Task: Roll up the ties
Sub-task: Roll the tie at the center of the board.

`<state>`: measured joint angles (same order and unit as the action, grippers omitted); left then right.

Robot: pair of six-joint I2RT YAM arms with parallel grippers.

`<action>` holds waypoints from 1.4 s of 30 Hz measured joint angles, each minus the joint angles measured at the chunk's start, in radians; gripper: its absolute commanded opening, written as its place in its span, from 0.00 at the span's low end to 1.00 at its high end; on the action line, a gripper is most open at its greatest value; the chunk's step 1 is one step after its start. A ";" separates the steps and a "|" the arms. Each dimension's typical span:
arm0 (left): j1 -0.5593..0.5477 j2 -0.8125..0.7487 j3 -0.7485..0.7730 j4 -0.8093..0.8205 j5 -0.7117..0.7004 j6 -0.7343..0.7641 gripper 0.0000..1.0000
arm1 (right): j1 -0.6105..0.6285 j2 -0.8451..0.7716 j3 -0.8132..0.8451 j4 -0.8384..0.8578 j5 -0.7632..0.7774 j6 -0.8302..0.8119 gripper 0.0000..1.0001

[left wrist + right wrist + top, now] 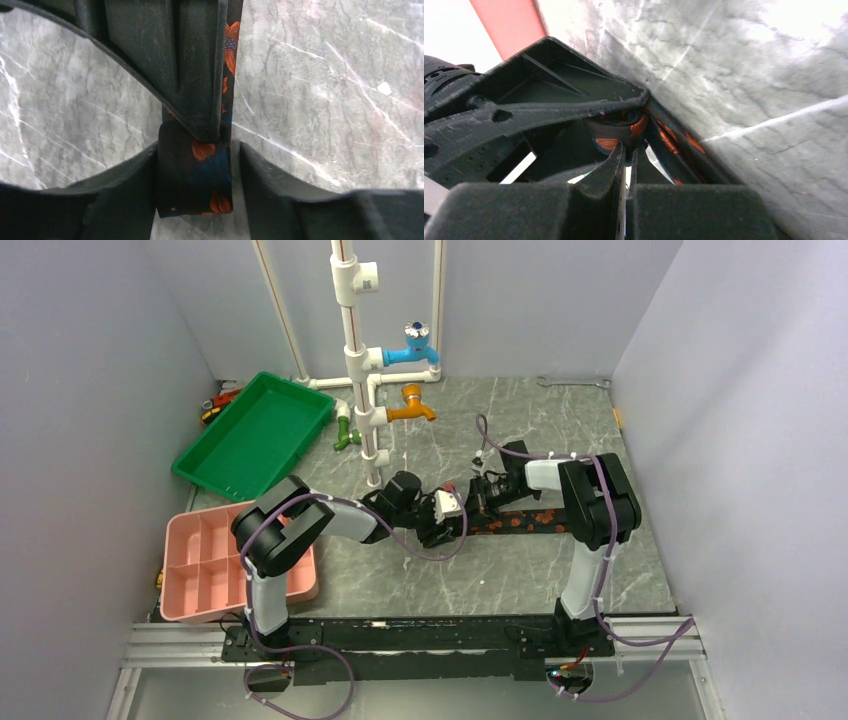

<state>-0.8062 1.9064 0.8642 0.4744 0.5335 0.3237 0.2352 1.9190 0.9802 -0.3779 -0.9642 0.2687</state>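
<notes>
Across the middle of the grey marble surface (400,580) lies the flowered tie (530,522), stretched flat toward the right arm. The left pincer (197,150) stands open, straddling the tie's rolled end (195,180), with one finger touching its edge and the other just clear. The right pincer (625,150) is closed to a slit, tips at that coil; whether it pinches cloth I cannot tell. To roll well, I judge, each wrap should be tight and square, with the open fingers as side guides.
</notes>
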 measured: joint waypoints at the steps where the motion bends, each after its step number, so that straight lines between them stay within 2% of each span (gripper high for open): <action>1: 0.001 0.000 -0.003 0.005 0.001 -0.005 0.72 | -0.002 0.008 0.005 -0.007 0.004 -0.005 0.00; 5: 0.011 -0.003 -0.054 0.091 0.021 -0.032 0.80 | -0.008 0.032 0.028 -0.048 0.024 -0.023 0.00; 13: 0.041 0.011 -0.116 0.229 0.077 -0.034 0.77 | -0.016 0.056 0.070 -0.122 0.061 -0.039 0.00; 17: 0.045 0.060 -0.084 0.286 0.108 -0.014 0.67 | -0.021 0.078 0.093 -0.158 0.061 -0.043 0.00; 22: 0.045 0.103 -0.033 0.293 0.146 0.012 0.38 | -0.025 0.093 0.108 -0.182 0.051 -0.058 0.00; 23: 0.045 0.103 -0.032 0.285 0.151 0.017 0.35 | -0.025 0.093 0.109 -0.182 0.050 -0.065 0.02; 25: 0.044 0.099 -0.030 0.268 0.155 0.027 0.30 | -0.025 0.091 0.109 -0.185 0.047 -0.080 0.17; 28: 0.042 0.079 -0.025 0.214 0.147 0.049 0.29 | -0.029 0.056 0.090 -0.177 0.064 -0.108 0.35; 32: 0.029 0.035 -0.024 0.106 0.110 0.060 0.31 | -0.032 -0.045 0.043 -0.173 0.084 -0.138 0.49; 37: 0.006 0.018 0.001 0.026 0.058 0.058 0.33 | -0.026 -0.167 -0.006 -0.139 0.066 -0.125 0.50; 42: -0.011 0.019 0.033 -0.031 0.035 0.056 0.36 | -0.001 -0.143 -0.012 -0.084 0.064 -0.085 0.46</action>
<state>-0.8177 1.9251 0.8974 0.4438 0.5682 0.3798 0.2344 1.7756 0.9680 -0.4614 -0.9005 0.1837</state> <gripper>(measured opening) 0.422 0.492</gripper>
